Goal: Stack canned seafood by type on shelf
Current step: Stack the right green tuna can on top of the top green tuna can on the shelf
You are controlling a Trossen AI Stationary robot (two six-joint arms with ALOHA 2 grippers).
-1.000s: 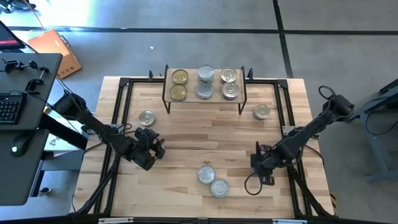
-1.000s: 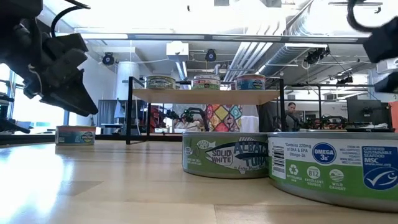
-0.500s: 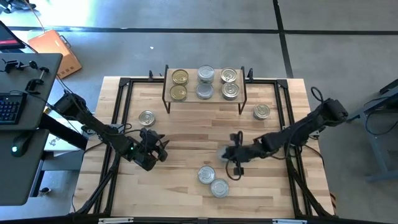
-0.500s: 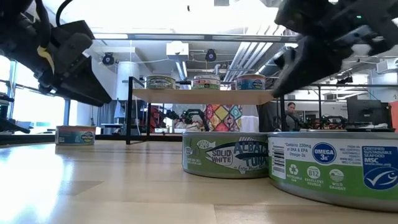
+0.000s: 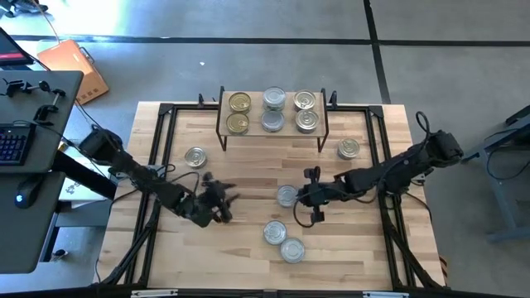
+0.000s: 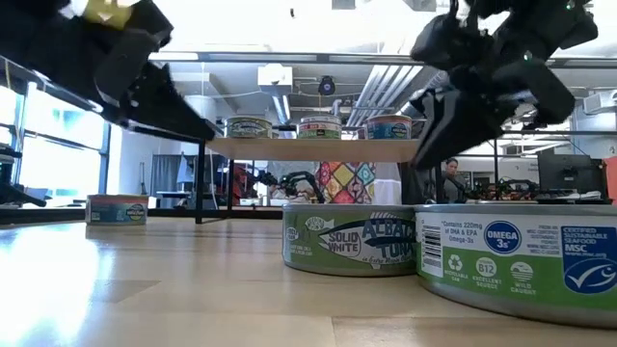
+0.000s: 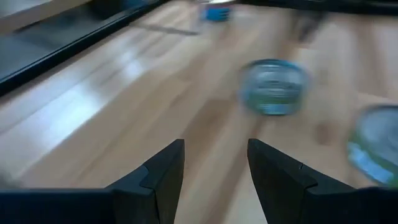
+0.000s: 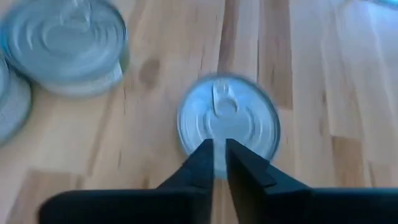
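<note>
The shelf (image 5: 273, 131) stands at the table's far middle. On it are two gold-lidded cans (image 5: 239, 103) at its left end and several silver ones (image 5: 305, 121). Loose silver cans lie on the tabletop: one far left (image 5: 195, 156), one far right (image 5: 349, 149), two touching near the front (image 5: 275, 233), and one mid-table (image 5: 286, 195). My right gripper (image 5: 301, 197) is shut, its tips at that mid-table can (image 8: 229, 124). My left gripper (image 5: 228, 201) hovers left of centre. It is open (image 7: 214, 146) with nothing between its fingers, and a can (image 7: 272, 87) lies ahead of it. My right gripper comes slanting down from the table's right, with its shut fingertips (image 8: 205, 152) over the near rim (image 8: 219, 167) of the mid-table can's lid. The can sits flat on the table, lid up. I cannot tell whether the fingers touch it.
A black metal frame (image 5: 162, 149) runs around the tabletop. In the low view the two front cans (image 6: 352, 241) stand close to the camera. Bare wood lies between the shelf and the mid-table can. A desk with a keyboard (image 5: 10, 142) stands beyond the left edge.
My right gripper has swept from the near right toward the table's left and turned about, ending mid-table. A silver can now shows at its tips where none showed a second ago. My left gripper has moved toward the table's right and rolled.
</note>
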